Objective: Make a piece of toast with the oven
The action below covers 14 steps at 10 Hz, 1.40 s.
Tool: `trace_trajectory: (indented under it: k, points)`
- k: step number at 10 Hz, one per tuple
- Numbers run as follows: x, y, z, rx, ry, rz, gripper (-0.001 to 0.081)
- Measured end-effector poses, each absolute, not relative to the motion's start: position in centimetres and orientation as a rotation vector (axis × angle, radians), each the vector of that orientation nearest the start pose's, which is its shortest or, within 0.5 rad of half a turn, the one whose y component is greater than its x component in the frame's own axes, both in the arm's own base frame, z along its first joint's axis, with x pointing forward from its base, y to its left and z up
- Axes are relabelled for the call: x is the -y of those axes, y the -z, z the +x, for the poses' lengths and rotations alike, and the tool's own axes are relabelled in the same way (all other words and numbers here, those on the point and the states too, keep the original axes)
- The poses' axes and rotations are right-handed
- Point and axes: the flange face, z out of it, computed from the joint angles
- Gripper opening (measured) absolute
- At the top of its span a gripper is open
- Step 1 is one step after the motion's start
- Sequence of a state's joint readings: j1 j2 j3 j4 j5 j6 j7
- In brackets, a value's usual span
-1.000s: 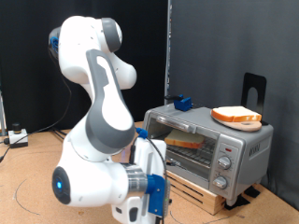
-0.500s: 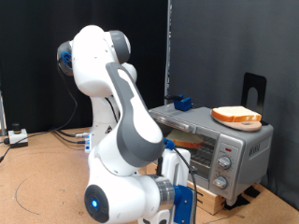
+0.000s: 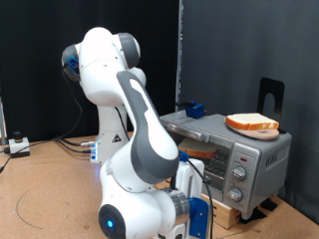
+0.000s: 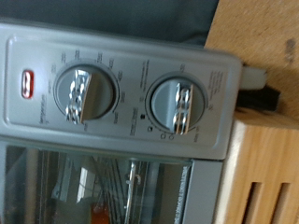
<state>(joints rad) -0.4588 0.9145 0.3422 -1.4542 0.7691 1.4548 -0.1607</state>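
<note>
The silver oven stands on a wooden stand at the exterior view's right, its glass door shut. One piece of toast lies on a tan plate on top of the oven. A second slice shows behind the glass, partly hidden by the arm. My gripper's hand is low in front of the oven's door, at the exterior view's bottom; its fingers do not show in either view. The wrist view faces the oven's control panel close up, with two knobs and the rack behind the glass.
A wooden slatted stand carries the oven and shows in the wrist view. A blue object and a black bracket sit on top of the oven. Cables lie on the wooden table at the exterior view's left.
The arm has swung towards the exterior view's right and down, bringing the hand in front of the oven. Over the last half second it kept moving.
</note>
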Motion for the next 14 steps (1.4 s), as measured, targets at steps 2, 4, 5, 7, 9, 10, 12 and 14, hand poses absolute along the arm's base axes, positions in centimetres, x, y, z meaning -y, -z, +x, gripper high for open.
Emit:
trace_trajectory:
  k: [2,4,5,7,9,10,12,14]
  points:
    - [0.8,-16.6,62.4,-0.224,-0.712,-1.86,0.0807]
    - [-0.9,-15.9,61.5,-0.286,-0.644,-1.887,0.0807]
    - [-1.6,-15.6,61.1,-0.298,-0.637,-1.889,0.0807]
    - [-2.9,-15.2,60.3,-0.286,-0.657,-1.879,0.0807]
    - [-3.9,-15.0,59.9,-0.269,-0.658,-1.877,0.0807]
    - [-4.3,-14.9,59.9,-0.27,-0.65,-1.883,0.0807]
    - [-5.2,-14.7,60.0,-0.268,-0.642,-1.889,0.0807]
    - [-6.2,-14.6,60.0,-0.255,-0.649,-1.889,0.0807]
